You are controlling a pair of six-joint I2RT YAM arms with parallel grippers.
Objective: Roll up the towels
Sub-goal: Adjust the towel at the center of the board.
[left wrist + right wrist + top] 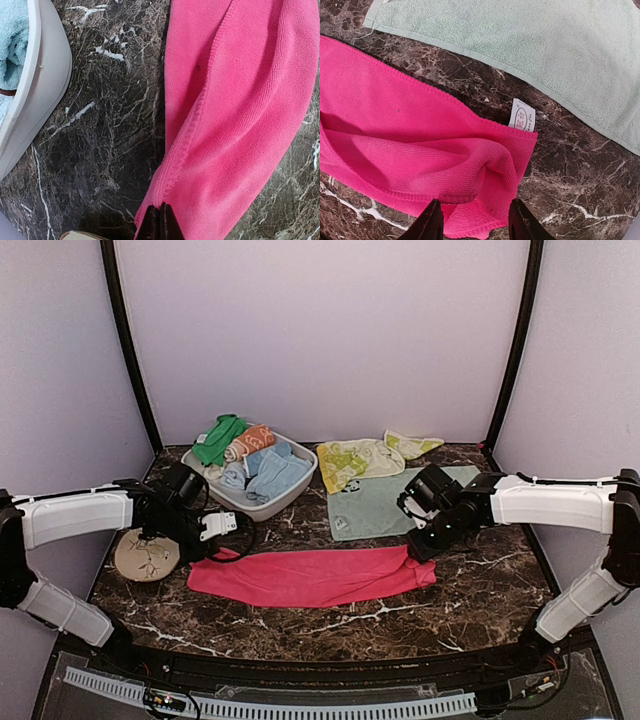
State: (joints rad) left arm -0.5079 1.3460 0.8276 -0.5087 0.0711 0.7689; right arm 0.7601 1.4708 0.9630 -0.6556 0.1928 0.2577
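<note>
Pink towel (310,577) flat on the table (480,590), near side, long axis running L–R, straight across btw the two arms. L gripper (226,550) sits at its L end, R gripper (422,543) at its R end. One arm per end, so neither has to reach.

L wrist cam: L gripper (160,222) jaws pressed fully together, tips right on the hem at the end of the pink towel (235,125), pink showing either side of them. Looks like a pinch on that edge, tho cloth that thin btw the tips can't be seen directly. Bin (40,85) off to the side, apart from the towel.

R wrist cam: R gripper (472,220) jaws roughly half open, straddling the bunched corner of the pink towel (395,115), near its white tag (522,116). Nothing clamped there as far as I can tell; fingers hang either side of the fold.

Mint towel (385,508) lies flat behind the R end, near but w/ a strip of marble between. Yellow towel (360,458) further back by the bin (288,498). Both unrolled.

My read: roll not yet begun. It runs along the long axis, so L end toward R, and the L arm is the one w/ hold. R end wants pinning or the cloth will drag.
</note>
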